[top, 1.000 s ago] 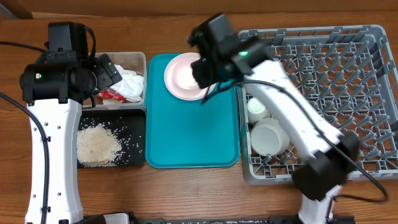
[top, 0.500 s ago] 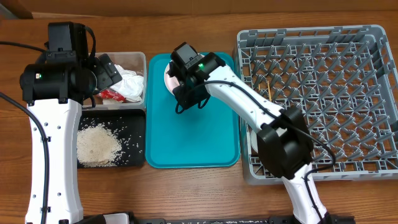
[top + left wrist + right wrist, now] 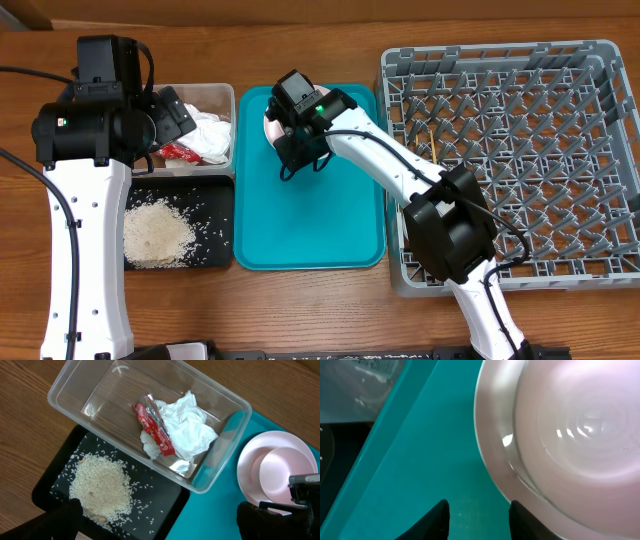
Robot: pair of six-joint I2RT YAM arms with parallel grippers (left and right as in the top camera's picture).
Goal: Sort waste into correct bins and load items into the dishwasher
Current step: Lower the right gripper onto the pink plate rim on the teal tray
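Pale pink plate: it lies flat on the far end of the flat teal tray, about midway between the tray's left and right edges. In the overhead view you see only a sliver of it under the right arm.

Right gripper: it is low over the bare teal surface just beside the plate's rim. The fingers stand apart with nothing between them, and no contact with the plate is visible.

Left of the teal tray:
- Clear tub, holding the crumpled white tissue with the red wrapper lying on it.
- Black tray, nearer you, with the rice heaped in it and loose grains scattered round the heap.

Left gripper: it hangs above these two bins, fingers spread wide and empty.

Right of the teal tray: the grey dish rack, its pegs upright.

Surface: everything sits on a brown wood-grain table, which runs to every edge of your overhead view.
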